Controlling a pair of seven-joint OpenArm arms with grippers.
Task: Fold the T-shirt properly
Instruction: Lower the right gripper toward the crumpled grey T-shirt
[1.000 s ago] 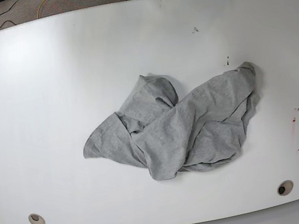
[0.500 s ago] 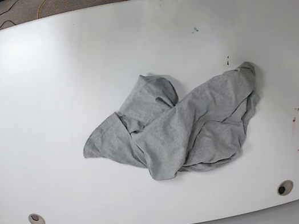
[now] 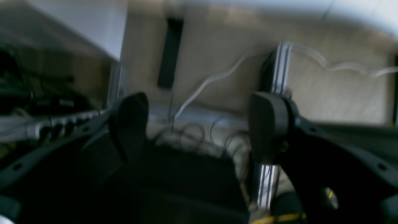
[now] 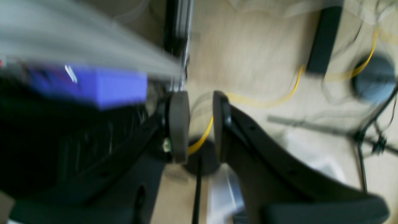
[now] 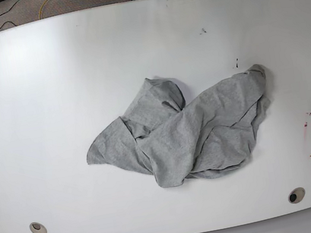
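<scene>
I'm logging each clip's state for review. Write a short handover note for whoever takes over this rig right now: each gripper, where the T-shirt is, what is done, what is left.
Left gripper: jaws wide apart, nothing between them, facing the floor and cables off the table.
Right gripper: jaws a narrow gap apart, nothing held, also off the table.
T-shirt: crumpled heap right of centre on the white table; a bit of the left gripper shows at the top edge of the base view.
Done: no fold visible.
Left: bring the arms in, spread the shirt flat, then fold it.
</scene>
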